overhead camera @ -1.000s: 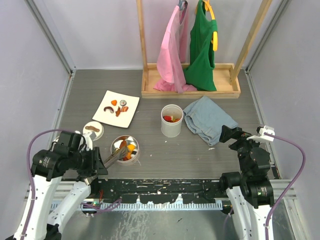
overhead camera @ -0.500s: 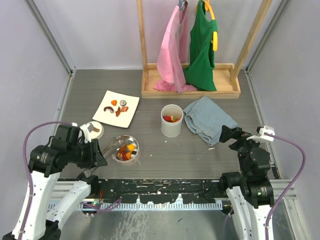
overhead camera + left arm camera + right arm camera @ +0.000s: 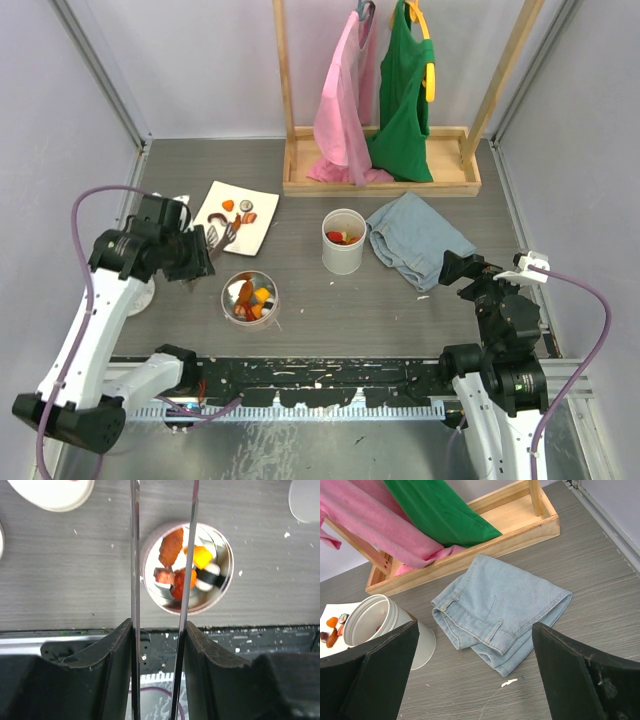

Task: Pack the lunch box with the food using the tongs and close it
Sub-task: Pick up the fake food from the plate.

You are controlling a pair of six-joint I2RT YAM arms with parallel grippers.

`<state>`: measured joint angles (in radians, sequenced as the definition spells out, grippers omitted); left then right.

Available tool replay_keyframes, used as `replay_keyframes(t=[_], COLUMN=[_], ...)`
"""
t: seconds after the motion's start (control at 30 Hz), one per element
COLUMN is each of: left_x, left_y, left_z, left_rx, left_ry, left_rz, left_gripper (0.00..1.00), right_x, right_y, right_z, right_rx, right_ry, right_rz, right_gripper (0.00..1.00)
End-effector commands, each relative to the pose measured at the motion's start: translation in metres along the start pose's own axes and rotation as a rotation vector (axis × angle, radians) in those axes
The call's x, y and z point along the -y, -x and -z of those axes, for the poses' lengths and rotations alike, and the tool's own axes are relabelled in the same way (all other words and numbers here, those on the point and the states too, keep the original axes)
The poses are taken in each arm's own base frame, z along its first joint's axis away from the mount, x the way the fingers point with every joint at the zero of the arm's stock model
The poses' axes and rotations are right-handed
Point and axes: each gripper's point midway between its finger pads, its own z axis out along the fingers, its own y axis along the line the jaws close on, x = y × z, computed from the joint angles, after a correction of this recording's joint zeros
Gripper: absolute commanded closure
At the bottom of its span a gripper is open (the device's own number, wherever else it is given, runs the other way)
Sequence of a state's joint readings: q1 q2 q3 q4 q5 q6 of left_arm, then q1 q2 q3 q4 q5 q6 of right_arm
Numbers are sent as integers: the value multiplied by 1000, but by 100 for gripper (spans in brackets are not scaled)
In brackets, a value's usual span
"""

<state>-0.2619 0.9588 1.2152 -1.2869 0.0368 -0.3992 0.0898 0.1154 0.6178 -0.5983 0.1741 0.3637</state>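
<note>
My left end effector is clamped on the tongs, their arms part-way squeezed; their long axis points away and rightward onto the plate, with the remaining food just beyond the tips; the lunch box sits nearer me on the desk; my right end effector gapes wide, well apart; a second ago the tongs dipped into the lunch box.

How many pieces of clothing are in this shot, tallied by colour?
pink garment, hanging: 1
green garment, hanging: 1
blue jeans, folded on the table: 1
Total: 3
</note>
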Motion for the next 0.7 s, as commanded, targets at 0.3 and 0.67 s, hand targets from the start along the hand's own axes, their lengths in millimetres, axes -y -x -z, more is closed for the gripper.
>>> replay_keyframes(t=[0.3,0.67], left_x=[7,-2], left_y=[98,105], left_z=[-56,-105], left_rx=[175,70], left_ry=[107,192], left_rz=[1,-19], left_gripper=[59,61], right_x=[-5,-5], right_y=[16,17], right_z=[1,2], right_rx=[63,69], right_ry=[22,22], right_rz=[0,-3], right_gripper=[0,0])
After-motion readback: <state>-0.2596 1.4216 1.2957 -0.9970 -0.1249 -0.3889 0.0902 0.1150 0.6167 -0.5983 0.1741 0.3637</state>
